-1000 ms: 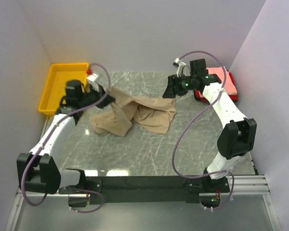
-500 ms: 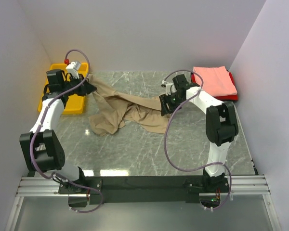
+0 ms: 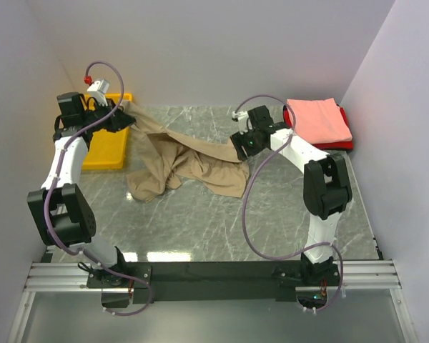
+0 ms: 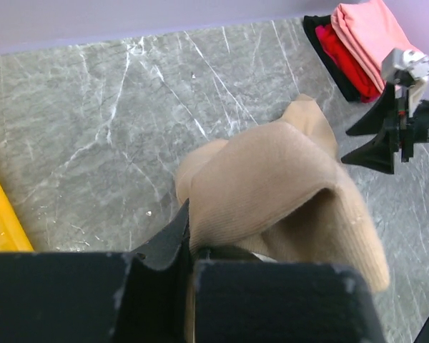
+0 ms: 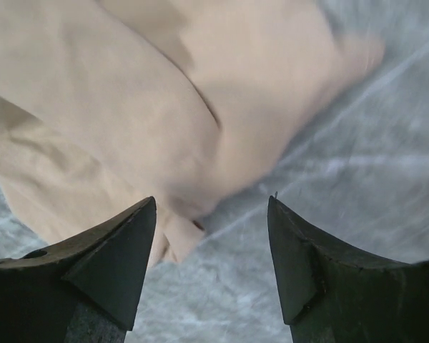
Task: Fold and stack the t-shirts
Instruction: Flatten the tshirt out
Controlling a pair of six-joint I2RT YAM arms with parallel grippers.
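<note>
Since the tan shirt (image 3: 179, 161) is soft, light and floppy, I expect it to sag and bunch wherever it isn't held. It lies crumpled in the middle of the table (image 3: 200, 221), one end lifted toward 10 o'clock by my left gripper (image 3: 123, 116), jaws pinching cloth by the yellow bin (image 3: 104, 153). My right gripper (image 5: 211, 214) hovers over its 3 o'clock edge, jaws spread; I'd take a hem corner there. At 2 o'clock the pink shirt (image 3: 318, 118) sits folded on the red shirt (image 3: 339, 145).
</note>
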